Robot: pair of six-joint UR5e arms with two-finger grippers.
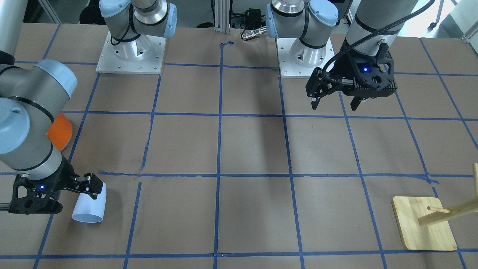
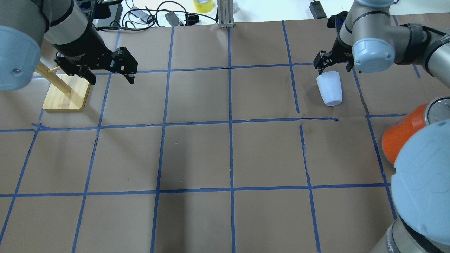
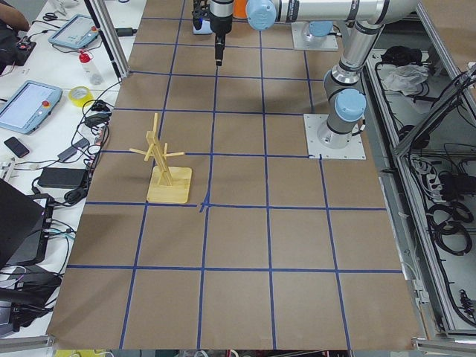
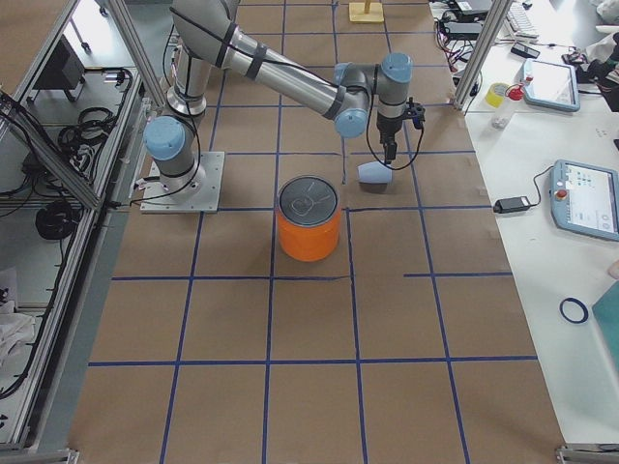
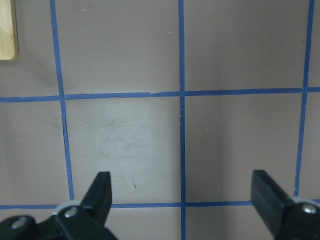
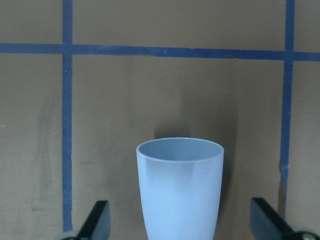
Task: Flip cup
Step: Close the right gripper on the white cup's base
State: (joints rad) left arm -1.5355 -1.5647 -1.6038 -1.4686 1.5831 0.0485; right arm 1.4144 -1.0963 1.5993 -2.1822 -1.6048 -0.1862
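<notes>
**Figure. Position of the cup relative to the two hands.** The cup (image 2: 329, 89) lies on its side on the table (image 2: 197, 154), in the far part of the robot's right half. Its long axis runs away from the robot, with the open rim toward the operators' side and the narrower base toward the robot.

The right hand (image 2: 333, 67) hangs above the cup and points straight down. In the wrist view it sits toward the base end. It is released: the two fingers (image 6: 97, 217) stand spread to either side of the cup, apart from its wall, and grasp nothing. The line between them crosses the cup's long axis at right angles.

The left hand (image 2: 111, 81) is likewise released and empty. It hangs over bare table beside a wooden stand (image 2: 65, 95), well apart from the cup, so the right arm is by far the nearer. An orange can (image 4: 309, 217) stands near the cup on the robot's side, not touching it.

The cup is small, smooth and handleless. It is pale blue-white outside and bluish inside, and it tapers from a wide rim to a smaller base. Nothing is visible in it.

The coming move probably calls for lowering the right hand, clenching it across the cup's body and turning the cup about its short axis. The slick taper may let the cup slide toward its narrow end.
</notes>
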